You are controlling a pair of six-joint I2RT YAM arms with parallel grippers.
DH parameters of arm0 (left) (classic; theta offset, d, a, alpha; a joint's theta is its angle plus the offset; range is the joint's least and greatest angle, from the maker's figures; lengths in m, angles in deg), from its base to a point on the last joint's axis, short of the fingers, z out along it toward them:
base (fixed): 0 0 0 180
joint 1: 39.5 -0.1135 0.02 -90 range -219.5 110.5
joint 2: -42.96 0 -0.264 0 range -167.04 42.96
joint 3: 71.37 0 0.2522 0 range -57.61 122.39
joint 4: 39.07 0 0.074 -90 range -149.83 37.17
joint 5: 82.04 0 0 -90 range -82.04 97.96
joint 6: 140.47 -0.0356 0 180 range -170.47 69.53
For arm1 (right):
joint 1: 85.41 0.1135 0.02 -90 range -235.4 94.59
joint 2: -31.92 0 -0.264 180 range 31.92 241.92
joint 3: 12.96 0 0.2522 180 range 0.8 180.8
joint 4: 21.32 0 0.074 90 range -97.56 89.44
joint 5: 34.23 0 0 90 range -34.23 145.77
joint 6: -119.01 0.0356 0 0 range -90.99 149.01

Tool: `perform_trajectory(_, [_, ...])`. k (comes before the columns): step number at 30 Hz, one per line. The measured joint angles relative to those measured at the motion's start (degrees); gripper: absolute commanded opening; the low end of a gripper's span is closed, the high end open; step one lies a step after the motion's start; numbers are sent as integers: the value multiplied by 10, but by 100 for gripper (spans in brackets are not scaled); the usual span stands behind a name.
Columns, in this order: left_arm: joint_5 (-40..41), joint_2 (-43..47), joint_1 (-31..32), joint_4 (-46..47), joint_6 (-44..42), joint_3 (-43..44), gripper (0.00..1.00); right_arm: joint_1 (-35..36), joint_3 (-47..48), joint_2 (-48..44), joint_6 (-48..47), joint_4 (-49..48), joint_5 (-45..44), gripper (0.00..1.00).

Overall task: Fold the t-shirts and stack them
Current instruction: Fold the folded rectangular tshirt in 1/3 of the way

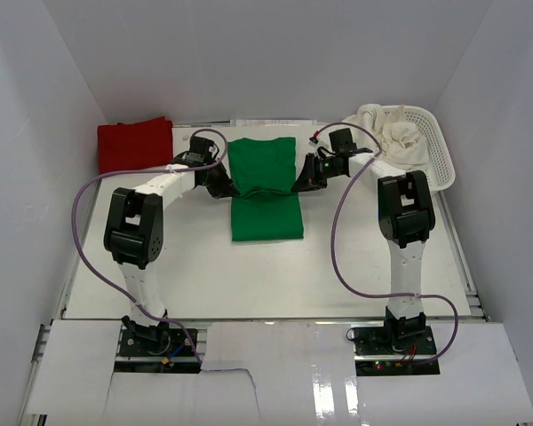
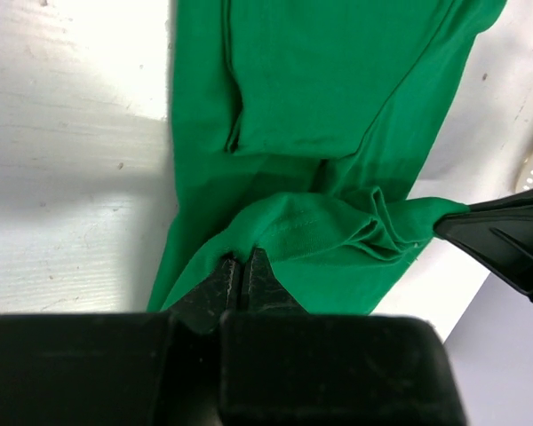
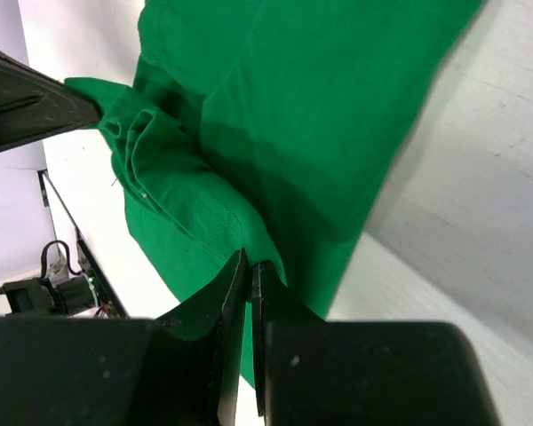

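Pinched shut on the green t-shirt (image 1: pixel 266 217): left hand (image 1: pixel 234 189) at nine o'clock, right hand (image 1: pixel 295 186) at three.

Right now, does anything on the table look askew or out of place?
Only the green t-shirt: its middle is bunched and wrinkled between the left gripper and right gripper, which both pinch it. The red t-shirt lies folded, far left.
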Motion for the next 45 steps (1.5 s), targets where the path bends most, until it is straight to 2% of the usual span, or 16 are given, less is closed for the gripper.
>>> perform_trajectory(16, [12,-6,0,55,4,-22,1,-4,28,40,13,-32,3,10])
perform_trajectory(19, [12,-14,0,63,4,-25,8,-5,36,47,16,-41,3,17])
perform_trajectory(20, [11,-16,0,66,4,-26,12,-5,37,48,18,-43,3,25])
perform_trajectory(21, [11,-17,0,69,4,-26,13,-5,37,49,19,-43,3,30])
perform_trajectory(22, [11,-19,0,71,4,-27,22,-6,38,49,20,-44,3,32])
perform_trajectory(24, [11,-20,0,73,3,-30,29,-7,40,51,22,-46,2,38])
perform_trajectory(25, [11,-20,0,74,4,-30,40,-8,40,51,23,-47,2,40])
perform_trajectory(28, [13,-20,0,81,4,-31,60,-9,40,51,24,-50,2,45])
perform_trajectory(29, [15,-20,0,84,6,-32,75,-10,40,51,25,-54,2,47])
perform_trajectory(30, [19,-19,0,85,9,-33,82,-10,40,51,25,-59,2,48])
perform_trajectory(31, [23,-18,0,87,7,-35,94,-10,40,51,26,-64,2,49])
perform_trajectory(32, [29,-15,0,92,9,-41,98,-11,39,51,27,-69,3,50])
perform_trajectory(40, [84,71,0,150,14,-114,98,-11,-4,42,33,-124,8,52])
perform_trajectory(45, [77,143,0,190,-4,-128,97,-11,-65,0,45,-173,29,55])
